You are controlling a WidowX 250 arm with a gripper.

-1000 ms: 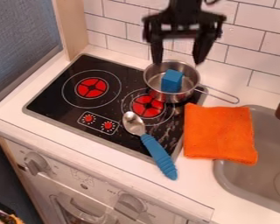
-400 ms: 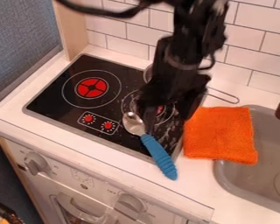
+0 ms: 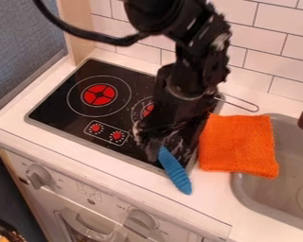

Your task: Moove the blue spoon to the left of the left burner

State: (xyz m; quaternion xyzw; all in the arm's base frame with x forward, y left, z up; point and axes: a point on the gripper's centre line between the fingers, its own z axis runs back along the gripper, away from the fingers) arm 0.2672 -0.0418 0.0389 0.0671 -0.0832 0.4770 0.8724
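Where the black arm (image 3: 195, 61) is extended down from the top edge, the gripper (image 3: 155, 139) is positioned low over the front right part of the stove top (image 3: 59, 106), at the neck of the blue spoon (image 3: 175, 171). Whether its jaws are spread or pressed together cannot be told. The spoon is laid slantwise across the stove top's front edge, its blue grip being extended onto the white table (image 3: 211, 191); its metal bowl is largely covered by the gripper. At the left, the red-centred left burner (image 3: 100, 94) is fully exposed, whereas the right burner (image 3: 147, 109) is partly hidden by the arm. Two red dials are marked on a small panel (image 3: 106, 132) in front of the left burner. Behind the arm, a wire pan handle (image 3: 243, 103) is seen. To the right, an orange cloth (image 3: 239, 144) is spread beside the stove top and over the edge of the grey sink (image 3: 239, 189).
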